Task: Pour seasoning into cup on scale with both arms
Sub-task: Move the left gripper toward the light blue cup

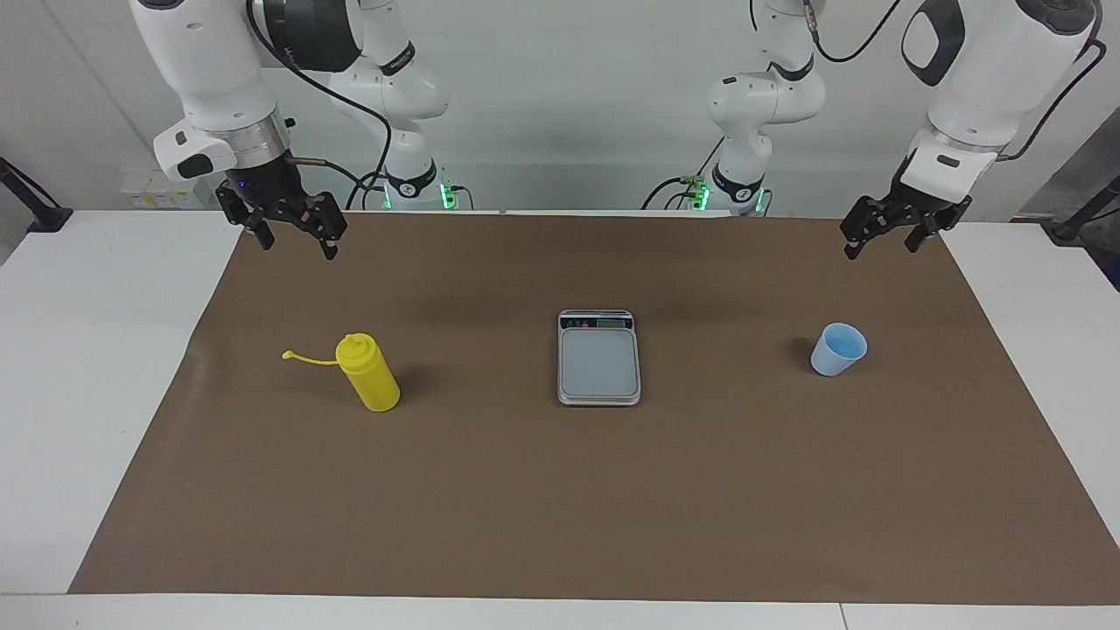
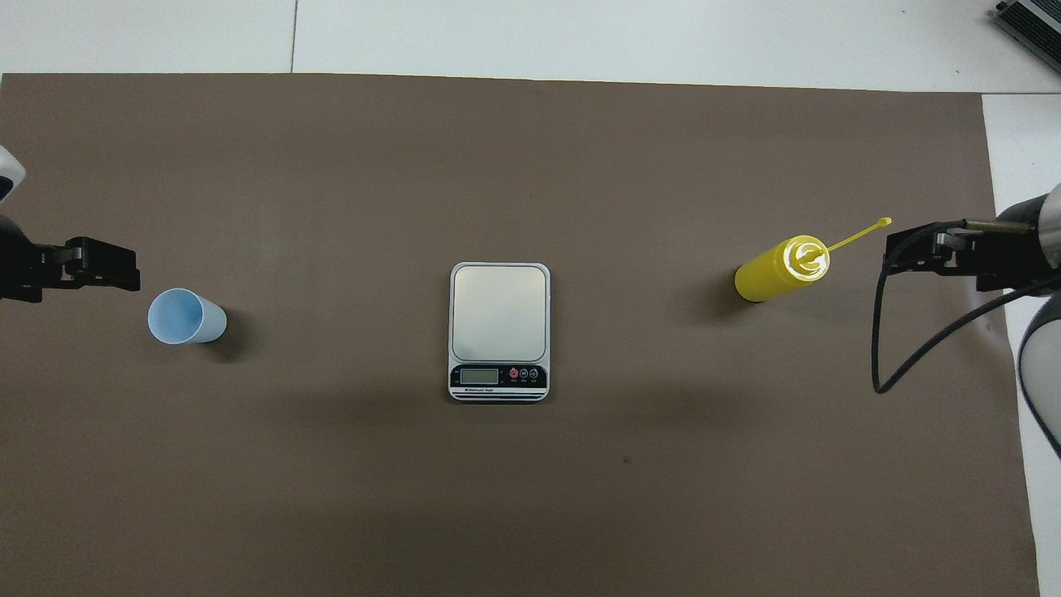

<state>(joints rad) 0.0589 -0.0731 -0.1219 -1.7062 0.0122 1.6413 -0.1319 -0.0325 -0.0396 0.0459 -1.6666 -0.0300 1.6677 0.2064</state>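
Observation:
The yellow seasoning bottle (image 1: 371, 374) stands upright on the brown mat toward the right arm's end, its tip strap sticking out sideways; it also shows in the overhead view (image 2: 779, 269). The light blue cup (image 1: 838, 349) stands upright and empty toward the left arm's end, also seen from overhead (image 2: 184, 316). The silver scale (image 1: 598, 357) lies between them at the mat's middle, nothing on it, display edge toward the robots (image 2: 499, 330). My right gripper (image 1: 296, 245) hangs open and empty over the mat near its right edge. My left gripper (image 1: 882, 247) hangs open and empty near the left edge.
The brown mat (image 1: 560, 507) covers most of the white table (image 1: 79, 350). A black cable loops from the right arm's wrist (image 2: 887, 365). The grippers show at the sides of the overhead view: left gripper (image 2: 124, 269), right gripper (image 2: 899, 249).

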